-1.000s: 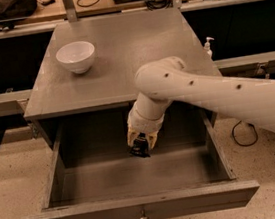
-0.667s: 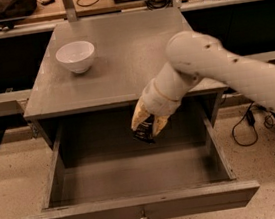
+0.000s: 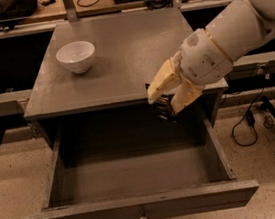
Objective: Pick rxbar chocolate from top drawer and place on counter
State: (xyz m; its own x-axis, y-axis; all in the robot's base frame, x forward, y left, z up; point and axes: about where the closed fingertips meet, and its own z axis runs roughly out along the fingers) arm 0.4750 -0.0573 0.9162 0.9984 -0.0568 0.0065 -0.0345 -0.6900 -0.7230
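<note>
The top drawer [image 3: 140, 207] stands pulled wide open, and its grey inside shows nothing lying in it. My gripper [image 3: 168, 97] hangs at the counter's front edge, right of centre, above the drawer's back part. Its cream fingers [image 3: 160, 84] are shut on the rxbar chocolate [image 3: 162, 108], a small black bar that sticks out below them, lifted clear of the drawer. The grey counter [image 3: 129, 47] lies just behind and below the gripper.
A white bowl [image 3: 75, 56] stands on the counter's back left. My white arm [image 3: 237, 22] reaches in from the upper right. Cables [image 3: 250, 122] and a black stand leg lie on the speckled floor at right. A rail runs along the left.
The gripper has risen out of the drawer with the black bar and moved right and back, up to the counter's front edge. The arm has swung toward the upper right.
</note>
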